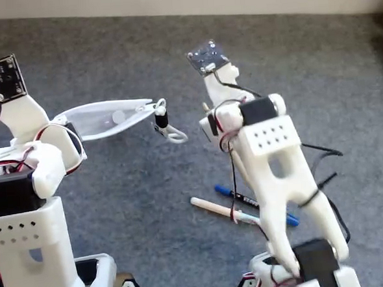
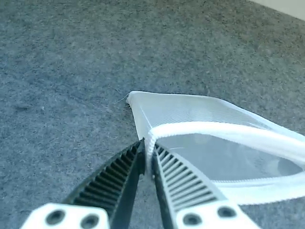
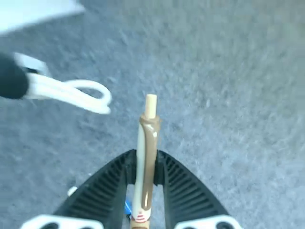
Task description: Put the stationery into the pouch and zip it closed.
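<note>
Grey carpet (image 1: 117, 206) lay beneath a translucent pouch (image 1: 105, 119), two loose pens (image 1: 215, 208) well apart from it. From the left wrist, the left gripper (image 2: 147, 160) was pinched on the pouch's rim. From the right wrist, the right gripper (image 3: 145, 167) clamped a brown pen (image 3: 147, 138) near the pouch's zip pull (image 3: 71, 90); misaimed, it could snag there and miss the mouth.

the pouch (image 1: 109, 119), held above the table (image 1: 317, 64) by the left gripper (image 2: 147, 160), blocks the left side. its white loop (image 1: 173, 134) dangles near the brown pen (image 3: 147, 138) in the right gripper (image 3: 145, 164). a blue pen (image 1: 225, 191) and a cream pen (image 1: 211, 206) lie toward the near edge. passing room lies along the far edge.
</note>
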{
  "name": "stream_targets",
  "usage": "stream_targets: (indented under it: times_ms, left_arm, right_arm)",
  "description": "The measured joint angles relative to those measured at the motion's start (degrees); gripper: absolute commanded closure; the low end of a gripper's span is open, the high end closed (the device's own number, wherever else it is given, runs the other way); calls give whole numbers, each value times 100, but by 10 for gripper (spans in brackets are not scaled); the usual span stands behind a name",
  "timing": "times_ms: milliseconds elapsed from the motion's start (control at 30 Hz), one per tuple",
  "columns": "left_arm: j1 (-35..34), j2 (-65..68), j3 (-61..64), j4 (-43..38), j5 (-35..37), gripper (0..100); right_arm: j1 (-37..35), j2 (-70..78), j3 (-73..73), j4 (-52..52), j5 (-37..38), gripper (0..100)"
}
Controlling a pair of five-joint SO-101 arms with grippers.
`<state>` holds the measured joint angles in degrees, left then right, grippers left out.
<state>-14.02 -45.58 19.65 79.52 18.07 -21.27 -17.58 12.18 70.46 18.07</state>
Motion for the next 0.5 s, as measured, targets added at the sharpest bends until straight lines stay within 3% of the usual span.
stream_targets:
  times_ms: [300,500]
  left_arm:
    - [-9,-9,97,0,0,993]
    - [-9,-9,97,0,0,993]
  right_arm:
    - [-914,-1635,18,0,-862,994]
    - [-1749,-2347,18,-79,-976,994]
